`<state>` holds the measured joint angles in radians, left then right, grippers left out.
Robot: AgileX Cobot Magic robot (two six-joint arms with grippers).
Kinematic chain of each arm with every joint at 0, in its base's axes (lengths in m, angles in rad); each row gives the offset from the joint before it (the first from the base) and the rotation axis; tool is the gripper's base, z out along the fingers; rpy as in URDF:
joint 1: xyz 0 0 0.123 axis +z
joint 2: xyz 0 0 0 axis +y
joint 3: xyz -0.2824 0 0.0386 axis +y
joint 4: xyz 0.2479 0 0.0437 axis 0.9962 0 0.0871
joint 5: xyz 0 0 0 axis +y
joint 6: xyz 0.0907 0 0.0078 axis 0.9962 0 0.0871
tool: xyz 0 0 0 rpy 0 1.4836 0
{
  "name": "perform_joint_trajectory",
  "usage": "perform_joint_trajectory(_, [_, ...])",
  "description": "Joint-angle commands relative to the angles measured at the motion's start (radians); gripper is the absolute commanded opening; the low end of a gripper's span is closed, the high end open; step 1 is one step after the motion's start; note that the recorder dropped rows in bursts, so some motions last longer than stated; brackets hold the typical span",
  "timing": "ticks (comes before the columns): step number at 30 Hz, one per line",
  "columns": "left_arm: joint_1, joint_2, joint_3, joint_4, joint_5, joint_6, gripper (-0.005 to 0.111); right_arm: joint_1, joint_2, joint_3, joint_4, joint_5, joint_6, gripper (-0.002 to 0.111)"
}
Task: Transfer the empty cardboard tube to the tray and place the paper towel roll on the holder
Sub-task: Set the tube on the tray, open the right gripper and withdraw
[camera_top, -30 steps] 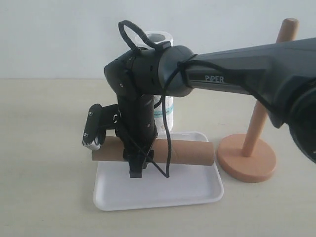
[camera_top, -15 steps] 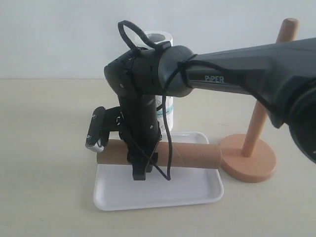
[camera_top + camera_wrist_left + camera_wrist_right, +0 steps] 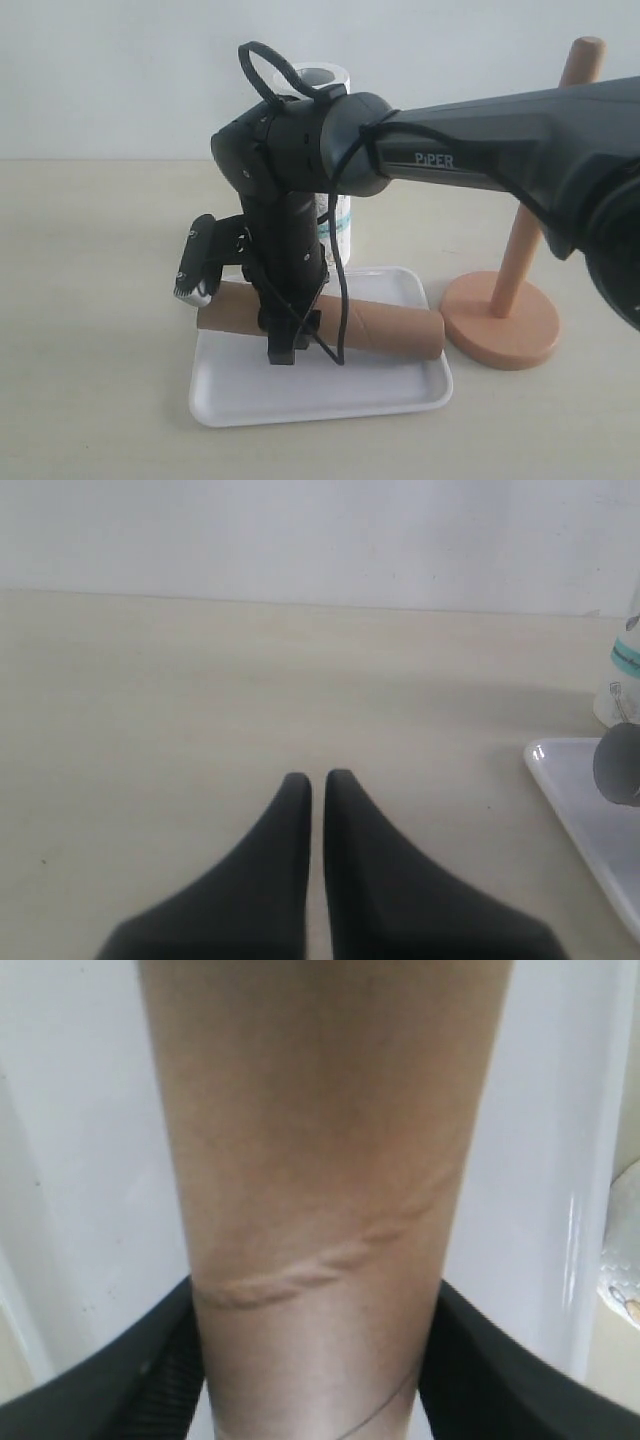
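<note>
Beige tabletop (image 3: pixel 90 300) under everything. My right gripper (image 3: pixel 284 336) is clamped on the long brown cardboard tube (image 3: pixel 385 327), held tilted low over the flat white rectangular plastic tray (image 3: pixel 380 395), one end at the tray's rim nearest the tan wooden holder (image 3: pixel 500 325). Released like this, it could roll off. My left gripper (image 3: pixel 313 777), beside the tray, is pinched closed, empty.
</note>
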<state>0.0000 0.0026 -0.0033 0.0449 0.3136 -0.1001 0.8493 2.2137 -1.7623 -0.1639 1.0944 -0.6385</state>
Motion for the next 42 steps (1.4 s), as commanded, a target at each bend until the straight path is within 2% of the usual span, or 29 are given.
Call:
perform_joint_trajectory(1, [0.001,-0.003,0.003,-0.004,-0.001,0.004,0.004,-0.003,-0.009,-0.005,-0.003,0.023,0.012,0.066])
perform_joint_trajectory(4, [0.001,-0.003,0.003,-0.004,-0.001,0.004,0.004,-0.003,-0.009,-0.005,-0.006,0.044,0.000,0.077])
perform_joint_trajectory(14, [0.001,-0.003,0.003,-0.004,-0.001,0.004,0.004,-0.002,-0.101,-0.005,-0.025,0.127,-0.005,0.077])
perform_joint_trajectory(21, [0.001,-0.003,0.003,-0.004,-0.001,0.004,0.004,0.000,-0.255,-0.005,0.010,0.127,0.088,0.076])
perform_joint_trajectory(22, [0.001,-0.003,0.003,-0.004,-0.001,0.004,0.004,0.000,-0.273,-0.005,0.029,0.127,0.110,0.073])
perform_joint_trajectory(24, [0.001,-0.003,0.003,-0.004,-0.001,0.004,0.004,0.000,-0.315,-0.005,0.086,0.127,0.133,0.060])
perform_joint_trajectory(25, [0.001,-0.003,0.003,-0.004,-0.001,0.004,0.004,0.000,-0.354,-0.005,0.139,0.127,0.133,0.042])
perform_joint_trajectory(26, [0.001,-0.003,0.003,-0.004,-0.001,0.004,0.004,0.000,-0.371,-0.005,0.156,0.127,0.133,0.031])
perform_joint_trajectory(27, [0.001,-0.003,0.003,-0.004,-0.001,0.004,0.004,0.000,-0.397,-0.005,0.169,0.127,0.147,0.012])
perform_joint_trajectory(28, [0.001,-0.003,0.003,-0.004,-0.001,0.004,0.004,0.000,-0.410,-0.005,0.169,0.127,0.158,0.001])
perform_joint_trajectory(33, [0.001,-0.003,0.003,-0.004,-0.001,0.004,0.004,-0.002,-0.464,-0.005,0.134,0.127,0.187,0.000])
perform_joint_trajectory(38, [0.001,-0.003,0.003,-0.004,-0.001,0.004,0.004,-0.002,-0.567,-0.005,-0.022,-0.079,0.236,0.000])
perform_joint_trajectory(42, [0.001,-0.003,0.003,-0.004,-0.001,0.004,0.004,-0.002,-0.671,-0.005,-0.038,-0.107,0.236,0.000])
